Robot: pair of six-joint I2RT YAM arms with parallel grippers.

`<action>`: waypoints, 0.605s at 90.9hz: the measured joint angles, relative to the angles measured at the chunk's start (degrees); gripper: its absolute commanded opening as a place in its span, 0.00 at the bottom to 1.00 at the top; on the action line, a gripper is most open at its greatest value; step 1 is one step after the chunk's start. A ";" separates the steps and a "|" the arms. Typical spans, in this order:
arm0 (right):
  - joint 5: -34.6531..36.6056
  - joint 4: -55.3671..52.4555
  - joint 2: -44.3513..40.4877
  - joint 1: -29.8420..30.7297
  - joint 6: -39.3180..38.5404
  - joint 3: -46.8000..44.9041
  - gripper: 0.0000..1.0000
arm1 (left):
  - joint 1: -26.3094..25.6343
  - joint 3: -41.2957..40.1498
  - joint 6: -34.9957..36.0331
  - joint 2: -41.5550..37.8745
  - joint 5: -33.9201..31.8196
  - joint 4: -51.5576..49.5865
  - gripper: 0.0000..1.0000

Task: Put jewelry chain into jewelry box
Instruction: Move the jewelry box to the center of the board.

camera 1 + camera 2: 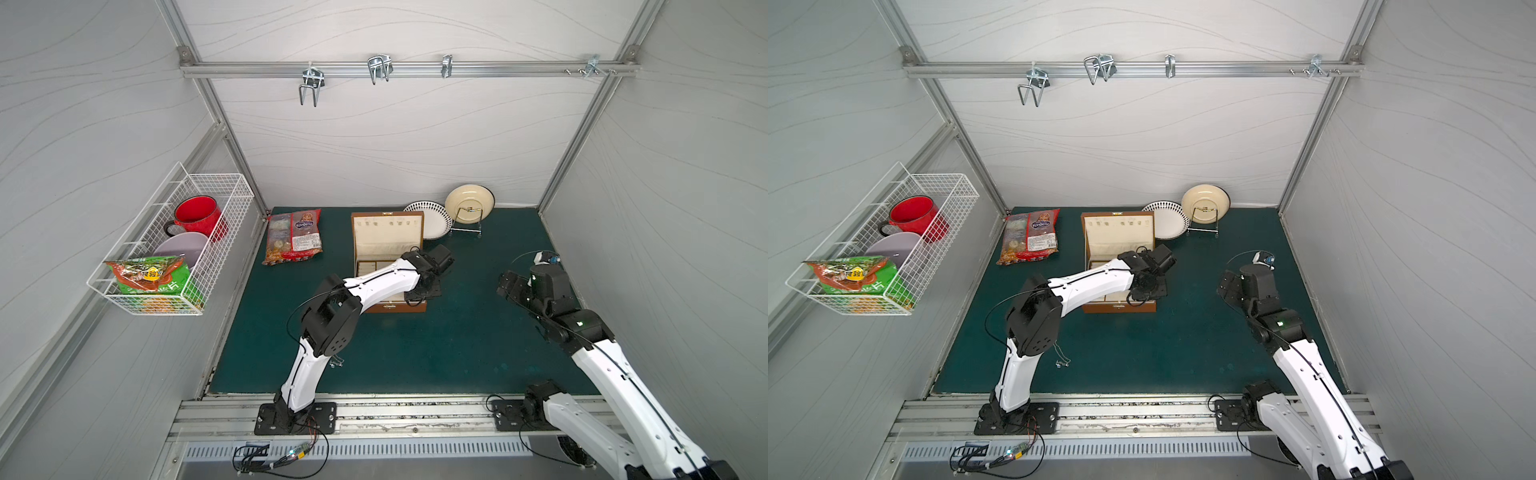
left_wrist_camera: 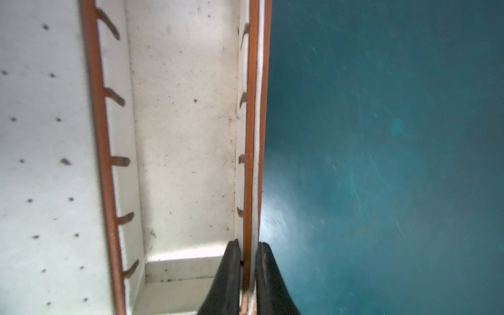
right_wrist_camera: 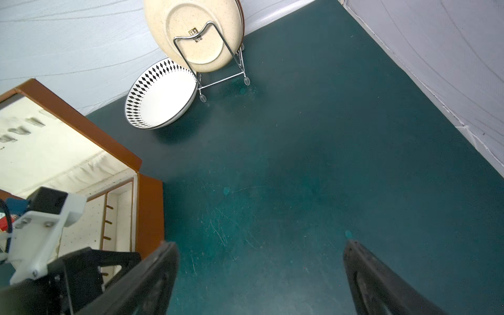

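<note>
The left gripper [image 2: 248, 255] pinched the jewelry box [image 2: 180, 109] by its outer wall, 1 black finger [image 2: 231, 272] inside the narrow cream compartment and 1 outside over the green mat [image 2: 381, 136]. 5 brown pegs [image 2: 120, 161] lined the compartment's opposite wall, beside a perforated panel [image 2: 41, 163].

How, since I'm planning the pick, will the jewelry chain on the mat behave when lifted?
Likely floppy: the jewelry chain lies as a loose, thin strand on the green mat. Probably very light, being so fine. Lying flat, it may slip from a pinch.
</note>
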 measured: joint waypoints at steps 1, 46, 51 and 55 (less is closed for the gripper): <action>0.00 -0.04 -0.09 0.00 0.02 -0.02 0.99 | -0.31 0.00 -0.22 0.00 0.07 0.02 0.00; -0.02 -1.77 -3.48 1.53 1.11 -1.55 0.99 | -9.73 -1.62 -11.67 -1.09 0.24 0.92 0.08; -0.07 -1.95 -3.50 1.55 1.11 -1.55 0.99 | -9.90 -1.64 -12.09 -1.11 0.26 1.01 0.16; -0.15 -2.12 -3.50 1.60 1.11 -1.55 0.99 | -9.97 -1.64 -12.41 -1.11 0.26 1.01 0.20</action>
